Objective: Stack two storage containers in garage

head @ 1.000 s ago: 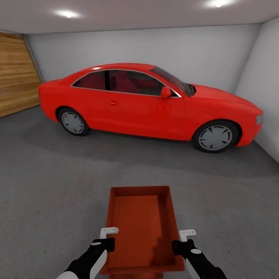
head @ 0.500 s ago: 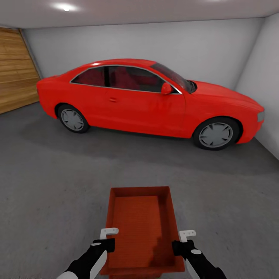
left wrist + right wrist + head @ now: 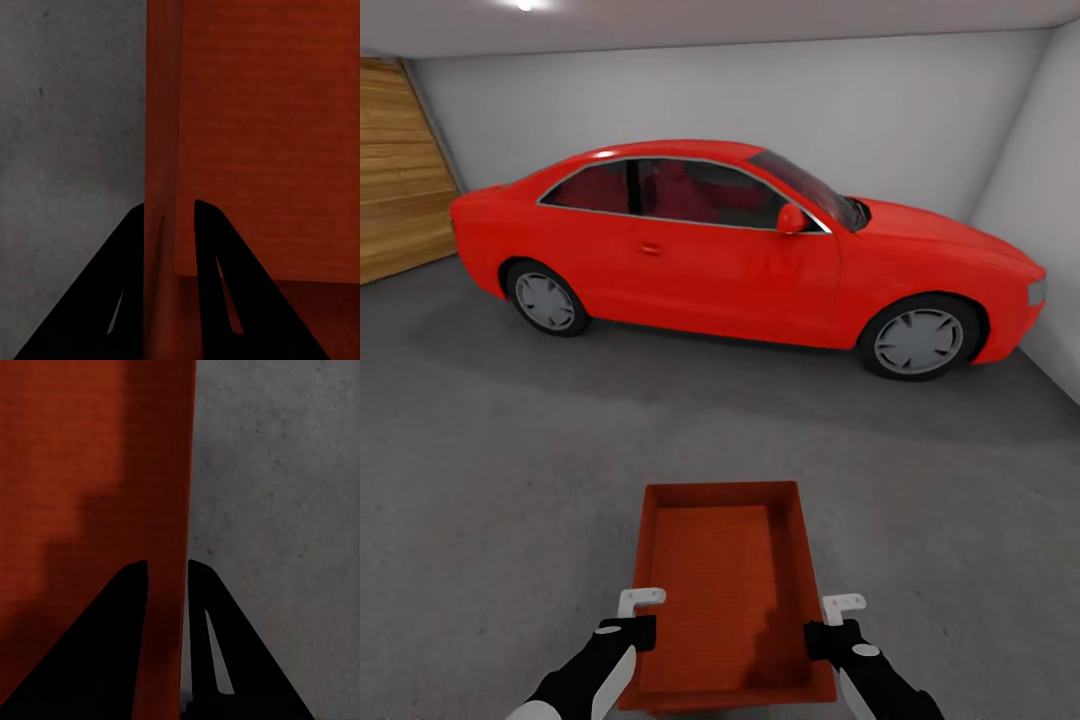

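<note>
One storage container (image 3: 725,590), orange-red and open-topped, is held level in front of the robot at the 6 o'clock edge of the head view, above the grey concrete floor (image 3: 490,480) of the garage. Its ribbed bottom is bare.

The left gripper (image 3: 640,610) is clamped on the container's left side wall; in the left wrist view (image 3: 169,225) the two dark fingers straddle that wall, one inside the bin and one outside, with a gap showing between the inner finger and the wall. The right gripper (image 3: 828,618) grips the opposite wall in the same manner; in the right wrist view (image 3: 166,581) its fingers pinch the rim with concrete showing on the outer side. Whether the container rests on the floor or hangs clear of it cannot be told with certainty.

Beyond the container, toward 12 o'clock, a red two-door car (image 3: 740,250) stands broadside, well apart from the bin, nose toward 3 o'clock. A wooden plank door (image 3: 400,170) occupies the wall at 10 o'clock. White walls (image 3: 760,100) close the room behind the car, and a ceiling spotlight (image 3: 525,5) glows at 11 o'clock.
</note>
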{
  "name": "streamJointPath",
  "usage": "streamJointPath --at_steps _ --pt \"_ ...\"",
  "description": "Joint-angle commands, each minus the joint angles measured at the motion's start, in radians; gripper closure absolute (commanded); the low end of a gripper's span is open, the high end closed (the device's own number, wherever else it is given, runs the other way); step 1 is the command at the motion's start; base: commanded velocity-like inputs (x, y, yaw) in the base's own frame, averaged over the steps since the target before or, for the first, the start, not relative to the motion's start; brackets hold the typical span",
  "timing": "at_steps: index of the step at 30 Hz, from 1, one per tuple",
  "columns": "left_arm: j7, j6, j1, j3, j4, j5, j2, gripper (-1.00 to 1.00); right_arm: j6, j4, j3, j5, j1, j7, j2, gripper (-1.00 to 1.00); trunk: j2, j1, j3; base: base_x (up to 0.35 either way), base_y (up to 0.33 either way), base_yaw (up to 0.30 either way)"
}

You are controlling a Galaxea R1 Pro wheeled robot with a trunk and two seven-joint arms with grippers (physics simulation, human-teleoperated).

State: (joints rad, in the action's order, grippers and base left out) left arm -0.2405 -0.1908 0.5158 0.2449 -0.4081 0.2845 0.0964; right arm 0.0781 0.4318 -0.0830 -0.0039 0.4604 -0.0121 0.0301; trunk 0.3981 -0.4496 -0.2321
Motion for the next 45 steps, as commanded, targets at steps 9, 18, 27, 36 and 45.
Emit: streamJointPath --at_steps 9,18,27,36,45 --pt "-0.011 -0.006 0.001 -0.001 -0.044 -0.01 0.071 1.0 0.006 -0.002 0.0 -0.002 0.0 -0.002 0.06 1.0 0.002 0.0 -0.016 0.0 0.0 0.0" --pt "-0.011 -0.006 0.001 0.0 -0.043 -0.009 0.071 1.0 0.006 -0.004 0.0 -0.002 0.0 -0.003 0.06 1.0 0.002 0.0 -0.031 0.0 0.0 0.0" --pt "-0.011 -0.006 0.001 0.001 -0.044 -0.009 0.071 1.0 0.006 -0.005 0.0 -0.002 0.0 -0.004 0.06 1.0 0.002 0.0 -0.046 0.0 0.0 0.0" --pt "-0.011 -0.006 0.001 0.001 -0.044 -0.008 0.071 1.0 0.005 -0.005 0.0 -0.002 0.0 -0.005 0.06 1.0 0.002 0.0 -0.049 0.0 0.0 0.0" --pt "-0.011 -0.006 0.001 0.001 -0.044 -0.008 0.072 1.0 -0.004 -0.012 0.0 -0.001 0.0 -0.011 0.06 1.0 0.002 0.0 -0.049 0.0 0.0 0.0"
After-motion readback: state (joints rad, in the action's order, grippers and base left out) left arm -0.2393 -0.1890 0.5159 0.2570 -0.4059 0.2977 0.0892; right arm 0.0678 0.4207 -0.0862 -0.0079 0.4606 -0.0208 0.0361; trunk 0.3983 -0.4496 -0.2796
